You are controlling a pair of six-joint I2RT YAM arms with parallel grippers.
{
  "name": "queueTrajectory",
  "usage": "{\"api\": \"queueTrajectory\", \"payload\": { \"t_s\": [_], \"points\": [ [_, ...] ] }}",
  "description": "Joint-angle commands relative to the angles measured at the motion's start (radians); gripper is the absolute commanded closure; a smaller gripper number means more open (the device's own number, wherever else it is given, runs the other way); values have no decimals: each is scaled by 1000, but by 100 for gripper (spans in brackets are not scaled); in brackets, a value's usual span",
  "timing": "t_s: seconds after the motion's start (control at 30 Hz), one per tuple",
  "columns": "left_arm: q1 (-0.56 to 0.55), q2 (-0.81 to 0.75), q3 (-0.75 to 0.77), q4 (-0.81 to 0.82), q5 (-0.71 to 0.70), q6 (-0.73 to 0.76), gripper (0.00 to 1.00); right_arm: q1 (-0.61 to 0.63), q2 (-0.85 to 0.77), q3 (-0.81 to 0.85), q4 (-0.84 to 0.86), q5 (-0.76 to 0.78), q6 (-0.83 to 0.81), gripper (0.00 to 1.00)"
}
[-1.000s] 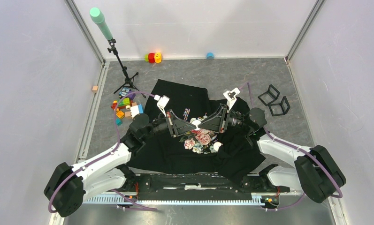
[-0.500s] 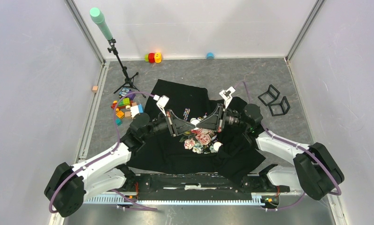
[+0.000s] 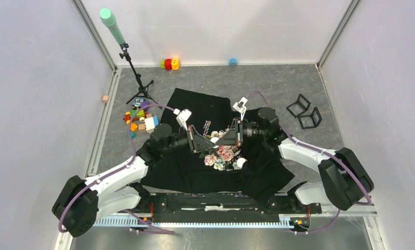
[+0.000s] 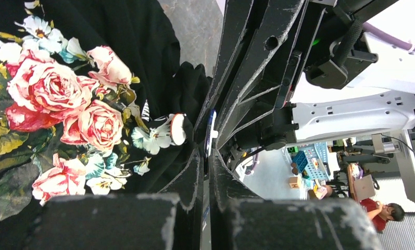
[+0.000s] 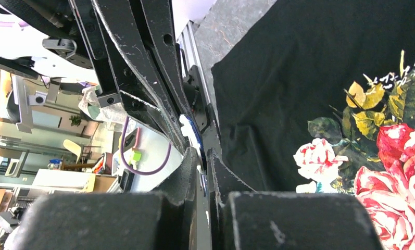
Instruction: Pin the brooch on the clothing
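Note:
The black T-shirt [image 3: 195,169] with the rose print [image 3: 223,155] lies crumpled on the grey table; it also shows in the left wrist view [image 4: 116,41] and the right wrist view [image 5: 299,62]. My left gripper [image 3: 210,140] and right gripper [image 3: 218,138] meet tip to tip well above the print. Both are shut on a small thin white-and-blue brooch [image 4: 211,127], which also shows in the right wrist view [image 5: 189,127]. The left gripper [image 4: 208,153] and right gripper [image 5: 204,153] show only a thin slit. A small white round piece [image 3: 240,162] lies on the shirt near the roses.
Coloured toy blocks [image 3: 140,119] lie left of the shirt by a tripod stand [image 3: 138,86] with a green-topped pole. Two black frames [image 3: 304,110] sit at the right. Red and yellow toys [image 3: 170,63] and a blue cap [image 3: 233,61] are at the back wall.
Both arms have shifted, the right wrist swinging left and farther back. The meeting point of the grippers has moved lower. The left gripper stays shut on the brooch and the right has closed on it.

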Motion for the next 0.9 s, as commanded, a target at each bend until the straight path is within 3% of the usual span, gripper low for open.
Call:
{"api": "queueTrajectory", "payload": {
  "t_s": [0.0,0.23,0.53,0.73,0.87],
  "points": [
    [-36,-13,79,199,172,-30,98,26,55,40,-127,116,-119,97],
    [-33,-21,37,164,91,-41,98,24,12,58,-162,106,-184,92],
    [-30,5,25,9,-91,-23,98,22,-201,59,-239,289,-290,52],
    [-31,72,6,59,-93,-12,98,23,-338,43,-452,574,-366,36],
    [-34,116,34,50,-78,22,98,23,-339,64,-728,845,-367,33]
  ]
}}
